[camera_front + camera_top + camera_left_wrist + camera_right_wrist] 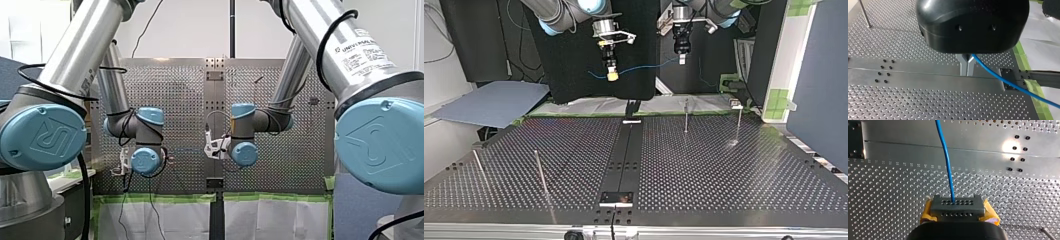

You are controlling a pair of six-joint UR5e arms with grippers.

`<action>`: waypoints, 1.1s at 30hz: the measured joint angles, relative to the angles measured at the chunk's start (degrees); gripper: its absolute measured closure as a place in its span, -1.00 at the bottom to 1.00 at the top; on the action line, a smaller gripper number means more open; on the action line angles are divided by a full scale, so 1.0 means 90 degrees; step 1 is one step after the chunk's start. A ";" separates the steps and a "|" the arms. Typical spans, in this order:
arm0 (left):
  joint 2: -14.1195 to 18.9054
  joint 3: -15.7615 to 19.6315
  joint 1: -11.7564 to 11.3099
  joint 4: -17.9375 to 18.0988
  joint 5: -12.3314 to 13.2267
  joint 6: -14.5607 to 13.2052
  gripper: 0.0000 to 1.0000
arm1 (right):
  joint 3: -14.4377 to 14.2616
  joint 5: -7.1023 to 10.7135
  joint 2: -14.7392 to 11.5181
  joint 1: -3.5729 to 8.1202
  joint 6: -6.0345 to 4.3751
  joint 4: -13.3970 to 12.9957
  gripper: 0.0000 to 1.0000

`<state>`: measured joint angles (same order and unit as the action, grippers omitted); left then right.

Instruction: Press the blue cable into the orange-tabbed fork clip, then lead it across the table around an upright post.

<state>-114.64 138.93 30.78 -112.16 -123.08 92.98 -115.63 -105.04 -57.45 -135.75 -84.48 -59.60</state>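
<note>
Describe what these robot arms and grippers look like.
My left arm and my right arm are silver tubes with light blue joint caps bearing a logo; black cables loop along them. The right one carries a white label. My left gripper is rounded black with metal fingers; my right gripper has yellow pads.

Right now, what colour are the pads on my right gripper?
Yellow; the pads on my right gripper show best in the right wrist view.

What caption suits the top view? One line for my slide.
My left gripper and my right gripper hold the blue cable slung between them above the table.
</note>
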 joint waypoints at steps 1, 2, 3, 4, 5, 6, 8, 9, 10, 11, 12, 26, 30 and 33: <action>0.0000 0.0000 0.0000 0.0000 0.0000 0.0000 1.00 | 0.0000 0.0000 0.0000 0.0000 0.0000 0.0000 1.00; 0.0000 0.0000 0.0000 0.0000 0.0000 0.0000 1.00 | 0.0001 -0.0003 0.0002 -0.0002 -0.0002 0.0002 1.00; 0.0000 0.0000 0.0000 0.0000 0.0000 0.0000 1.00 | 0.0010 -0.0012 0.0009 -0.0011 -0.0011 0.0010 1.00; 0.0000 0.0000 0.0000 0.0000 0.0000 0.0000 1.00 | 0.0028 -0.0029 0.0026 -0.0028 -0.0027 0.0027 1.00; 0.0000 0.0000 0.0000 0.0000 0.0000 0.0000 1.00 | 0.0067 -0.0069 0.0065 -0.0068 -0.0052 0.0068 1.00; 0.0000 0.0000 0.0000 0.0000 0.0000 0.0000 1.00 | 0.0109 -0.0109 0.0107 -0.0110 -0.0068 0.0110 1.00; 0.0000 0.0000 0.0000 0.0000 0.0000 0.0000 1.00 | 0.0221 -0.0223 0.0222 -0.0222 -0.0091 0.0221 1.00; 0.0000 0.0000 0.0000 0.0000 0.0000 0.0000 1.00 | 0.0274 -0.0274 0.0274 -0.0274 -0.0096 0.0272 1.00; 0.0000 0.0000 0.0000 0.0000 0.0000 0.0000 1.00 | 0.0328 -0.0327 0.0327 -0.0328 -0.0100 0.0316 1.00; 0.0000 0.0000 0.0000 0.0000 0.0000 0.0000 1.00 | 0.0400 -0.0400 0.0400 -0.0400 -0.0103 0.0359 1.00; 0.0000 0.0000 0.0000 0.0000 0.0000 0.0000 1.00 | 0.0456 -0.0458 0.0456 -0.0456 -0.0104 0.0381 1.00; 0.0000 0.0000 0.0000 0.0000 0.0000 0.0000 1.00 | 0.1284 -0.1327 0.1435 -0.1031 -0.0108 0.0429 1.00; -0.0052 0.0012 -0.0113 -0.0101 0.0113 -0.0103 1.00 | 0.1271 -0.1407 0.1706 -0.0996 -0.0147 0.0470 1.00; 0.0038 -0.0011 -0.0276 -0.0249 0.0277 -0.0099 1.00 | 0.1146 -0.1486 0.1722 -0.0862 -0.0280 0.0603 1.00</action>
<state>-114.29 138.83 28.30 -114.40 -120.59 92.10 -105.31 -118.41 -41.95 -143.51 -87.00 -54.17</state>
